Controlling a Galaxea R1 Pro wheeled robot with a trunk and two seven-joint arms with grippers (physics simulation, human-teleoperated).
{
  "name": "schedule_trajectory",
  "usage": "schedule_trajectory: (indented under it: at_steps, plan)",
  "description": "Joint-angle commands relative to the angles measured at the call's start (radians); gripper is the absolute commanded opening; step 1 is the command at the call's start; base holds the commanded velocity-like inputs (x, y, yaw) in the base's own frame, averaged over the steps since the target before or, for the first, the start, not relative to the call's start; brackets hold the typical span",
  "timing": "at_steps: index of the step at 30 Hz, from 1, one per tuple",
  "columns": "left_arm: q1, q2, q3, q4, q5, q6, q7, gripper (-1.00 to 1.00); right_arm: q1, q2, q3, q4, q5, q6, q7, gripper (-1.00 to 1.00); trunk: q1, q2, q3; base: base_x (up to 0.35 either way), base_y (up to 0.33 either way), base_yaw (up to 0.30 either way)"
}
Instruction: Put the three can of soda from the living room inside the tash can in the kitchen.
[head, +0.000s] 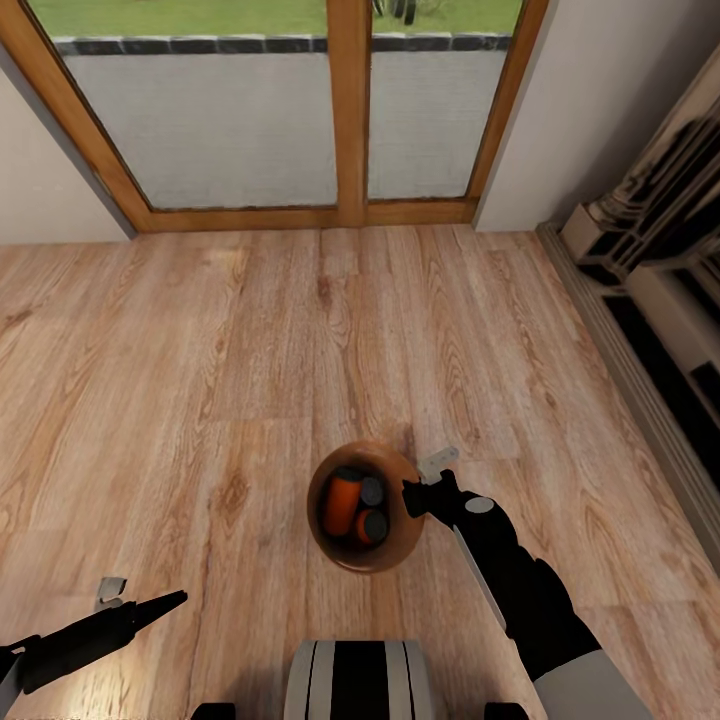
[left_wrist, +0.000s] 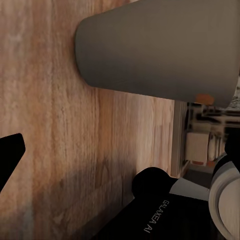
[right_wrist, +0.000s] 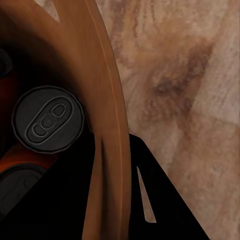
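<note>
- In the head view, your right gripper (head: 420, 496) pinches the right rim of the tash can (head: 392, 556). This round bin, coppery-brown inside, stands on the light wood plank floor (head: 200, 350), with the three can of soda (head: 354, 504) inside it. Your left gripper (head: 165, 603) hangs near left, touching nothing; how far it is open you cannot tell.
- In the left wrist view, the tash can (left_wrist: 160, 45) shows its smooth grey, tapered outside.
- In the right wrist view, one dark finger (right_wrist: 165, 200) lies outside the thin brown rim (right_wrist: 112, 125). A grey metal can top (right_wrist: 47, 119) sits just inside.
</note>
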Motion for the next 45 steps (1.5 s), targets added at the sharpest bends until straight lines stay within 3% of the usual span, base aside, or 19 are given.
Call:
schedule_trajectory:
  at_steps: [1,28,29,45]
  plan:
    - [-0.001,0.0,0.0,0.001,0.0,0.0,0.0,1.0,0.001,0.0,0.0,0.014,-0.019,0.002,0.004,-1.0,0.01,0.0,0.0,0.0,0.0,0.0]
    - [-0.001,0.0,0.0,0.001,0.0,0.0,0.0,1.0,0.001,0.0,0.0,0.014,-0.019,0.001,0.004,-1.0,0.01,0.0,0.0,0.0,0.0,0.0]
    - [-0.001,0.0,0.0,0.001,0.0,0.0,0.0,1.0,0.001,0.0,0.0,0.014,-0.019,0.001,0.004,1.0,0.01,0.0,0.0,0.0,0.0,0.0]
    - [-0.001,0.0,0.001,0.001,0.0,0.0,0.0,1.0,0.001,0.0,0.0,0.014,-0.019,0.002,0.004,1.0,0.01,0.0,0.0,0.0,0.0,0.0]
